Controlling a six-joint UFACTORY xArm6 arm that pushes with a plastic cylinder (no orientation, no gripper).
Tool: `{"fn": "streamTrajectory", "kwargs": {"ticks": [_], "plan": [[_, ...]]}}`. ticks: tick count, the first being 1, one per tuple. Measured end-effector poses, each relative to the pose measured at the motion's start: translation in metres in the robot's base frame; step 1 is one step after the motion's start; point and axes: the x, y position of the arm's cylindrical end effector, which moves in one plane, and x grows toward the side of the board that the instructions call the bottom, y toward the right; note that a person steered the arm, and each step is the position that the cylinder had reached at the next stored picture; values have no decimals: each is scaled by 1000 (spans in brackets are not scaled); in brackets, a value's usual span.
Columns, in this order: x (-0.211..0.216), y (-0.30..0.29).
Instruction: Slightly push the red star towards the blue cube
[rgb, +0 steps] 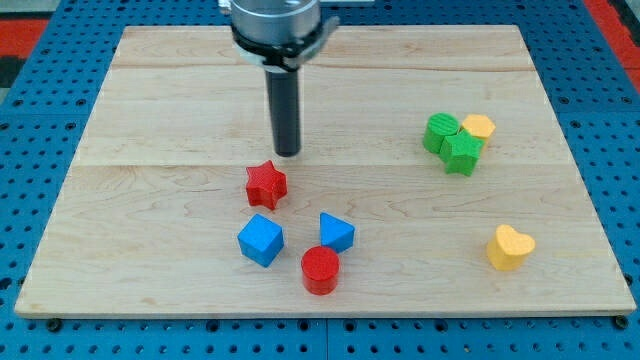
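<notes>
Well, my tip (287, 153) is a bare rod with no jaws to open or close, standing just above the red star (266, 184), apart from it. Lying flat near the table's middle, slightly toward the bottom edge, this glossy star shows no long axis. Directly below sits the blue cube (260, 240).

Two red blocks (266, 184), two blue (261, 240), two green (440, 132), two yellow (509, 247).

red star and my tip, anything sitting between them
Nothing. In the camera view only a short strip of bare wooden board separates my tip from the red star, which lies just below and slightly left of it.
</notes>
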Motion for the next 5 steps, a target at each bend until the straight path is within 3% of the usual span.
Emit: {"fn": "streamTrajectory", "kwargs": {"ticks": [1,3,4,5], "plan": [[-12,-55],[23,-23],[22,-21],[-6,-34]]}}
